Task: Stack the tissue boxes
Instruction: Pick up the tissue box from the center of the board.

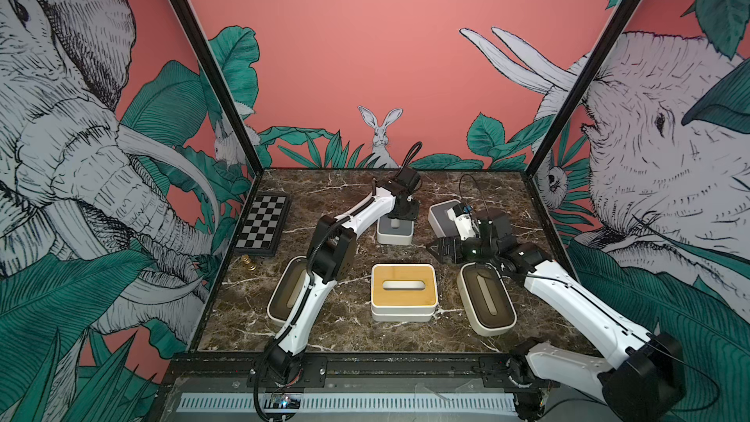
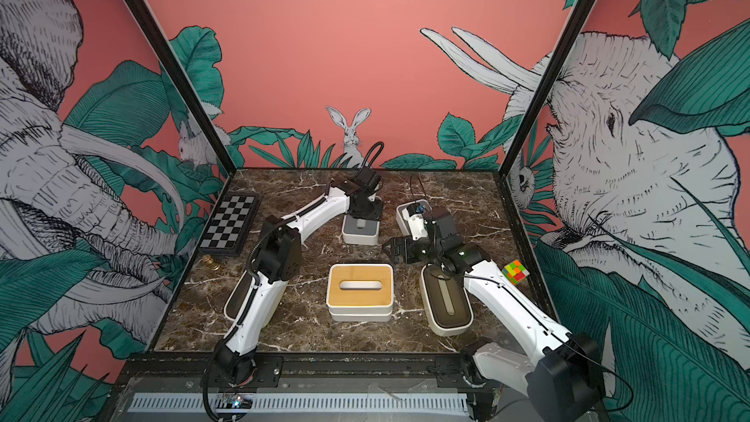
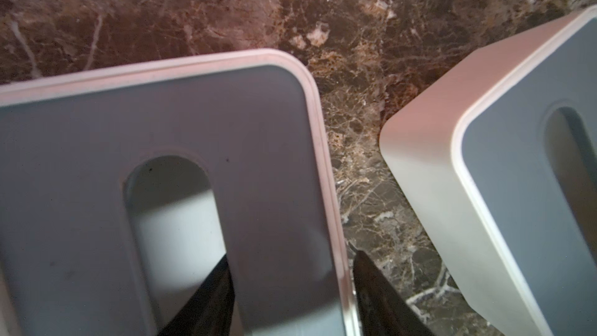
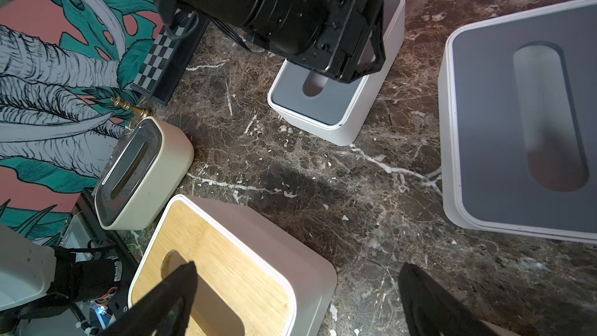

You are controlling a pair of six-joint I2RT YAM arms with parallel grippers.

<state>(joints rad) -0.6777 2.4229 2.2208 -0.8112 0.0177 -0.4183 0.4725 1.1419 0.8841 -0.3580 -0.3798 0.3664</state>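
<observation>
Marble tabletop [image 1: 345, 336]; rounded, slotted tissue boxes [image 1: 402, 292]

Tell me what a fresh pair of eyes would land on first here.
The bamboo-lidded tissue box stands out at front centre of the marble table, already sitting on a second white body. Behind it, the left jaws straddle the rim of a grey-lidded tissue box, one in its slot and one outside its wall. The right jaws hang wide open and empty above bare marble, between the stack and a second grey-lidded box.
</observation>
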